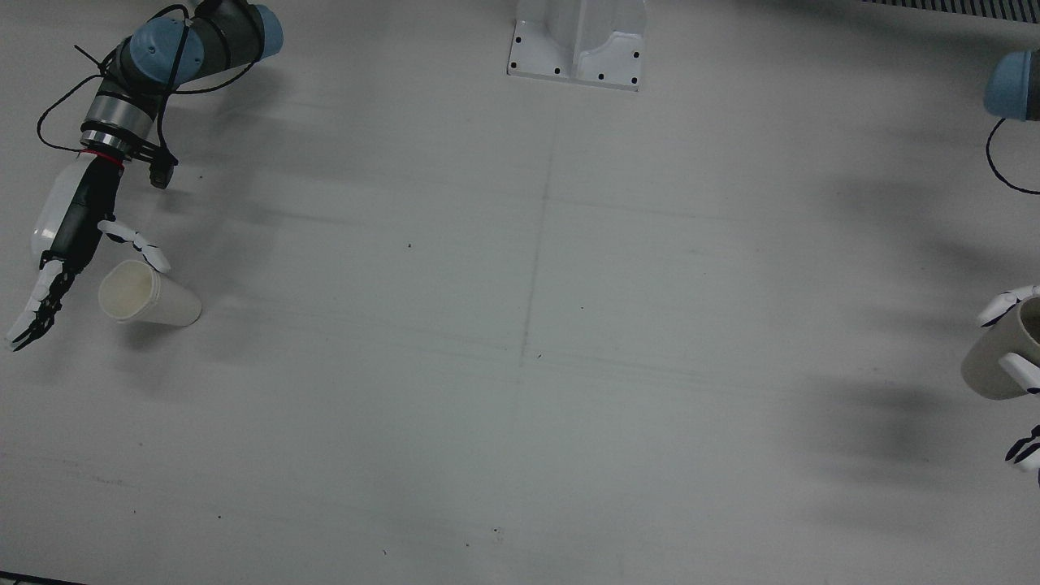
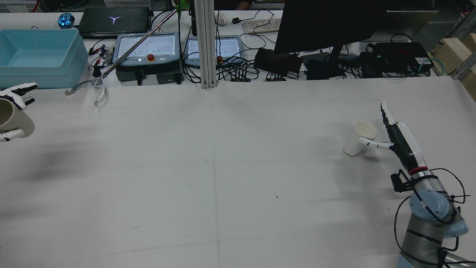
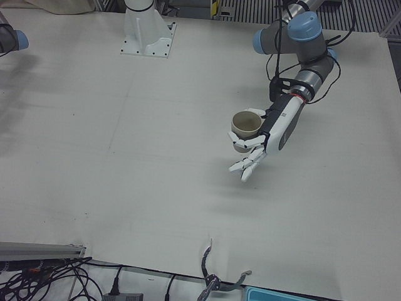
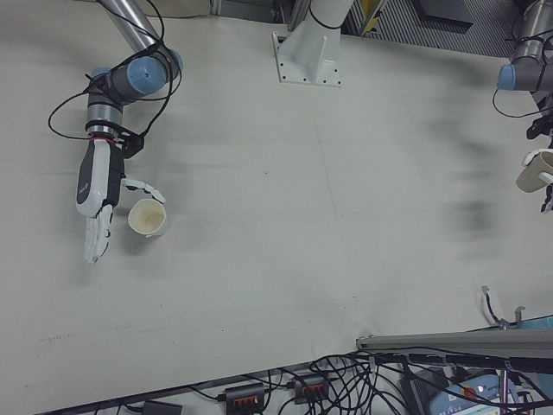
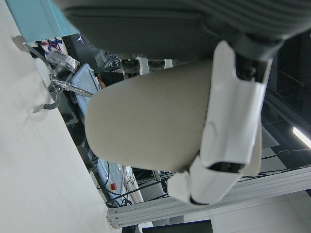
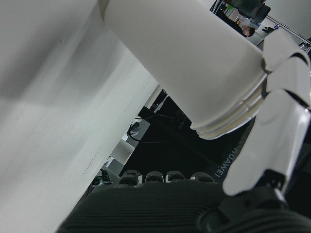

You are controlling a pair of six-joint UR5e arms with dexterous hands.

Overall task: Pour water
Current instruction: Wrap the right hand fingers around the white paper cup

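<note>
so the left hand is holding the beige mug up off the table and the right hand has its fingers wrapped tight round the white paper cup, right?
Not quite. The left hand does hold the beige mug off the table, but the right hand is open beside the white paper cup, fingers stretched out straight, one reaching the rim. The right-front view shows it.

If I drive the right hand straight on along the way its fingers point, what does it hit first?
Probably the white paper cup: the right hand points toward the table's far edge, and the cup stands just ahead of its thumb, which reaches the rim. Depth is uncertain.
</note>
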